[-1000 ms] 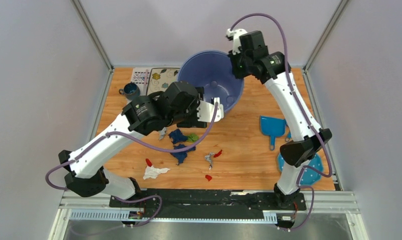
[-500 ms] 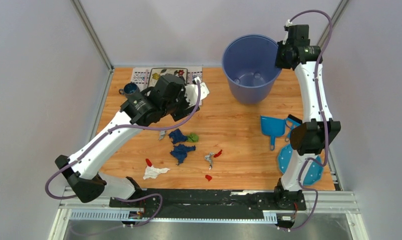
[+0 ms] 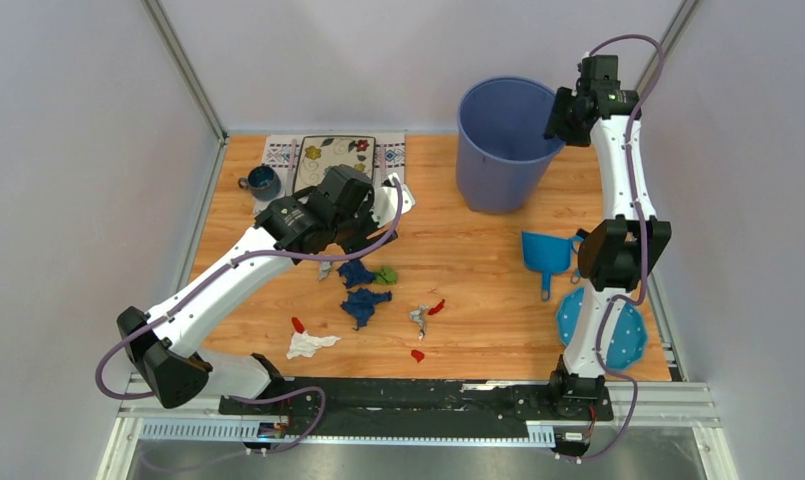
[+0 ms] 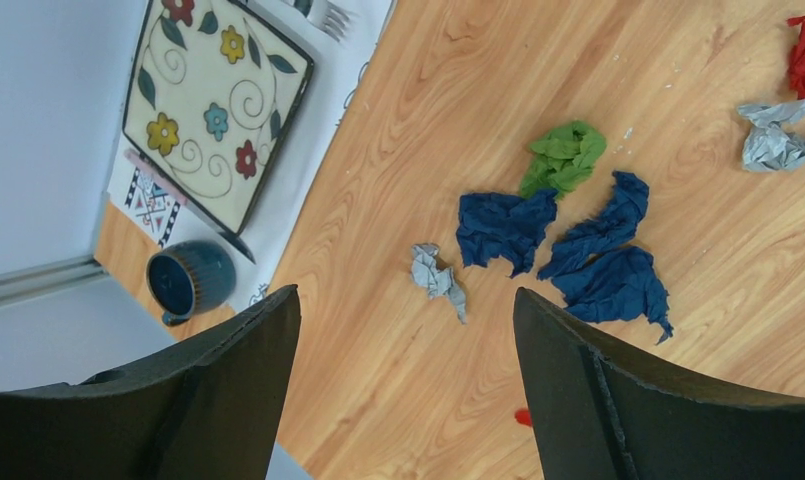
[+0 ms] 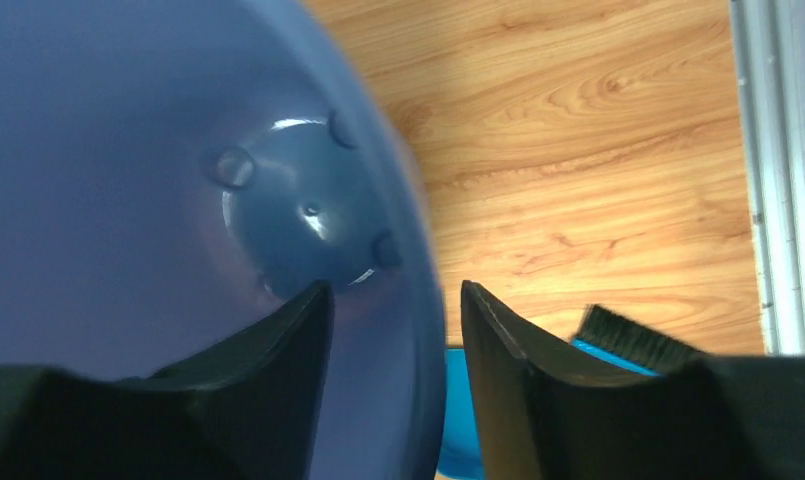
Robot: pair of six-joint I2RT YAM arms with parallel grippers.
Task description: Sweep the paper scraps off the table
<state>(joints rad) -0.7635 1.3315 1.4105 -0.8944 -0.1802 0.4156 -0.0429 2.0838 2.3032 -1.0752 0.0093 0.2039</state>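
**L claw**: jaws wide apart, nothing between them, touching nothing. Hangs over the table left of centre, above the scrap cluster.

**R claw**: jaws partly apart, astride the rim of the blue bucket; one finger inside, one outside. A gap shows btwn the outer finger and the wall, so not clamped. Contact on the inner side can't be told.

**Paper scraps**: all on the tabletop, centre to near-left, none in the bucket.
- 2 dark blue pcs, just beside each other
- green pc, touching the first blue
- sm. grey pc, near the blues, directly below the L claw
- silver-grey pc w/ a red bit beside it
- red bit nearer the front edge
- white pc w/ a red bit at its side

**Other items:**
- bucket upright, far right of centre
- blue dustpan right side, well apart from the scraps
- flowered plate on a placemat, far left
- dark mug beside them
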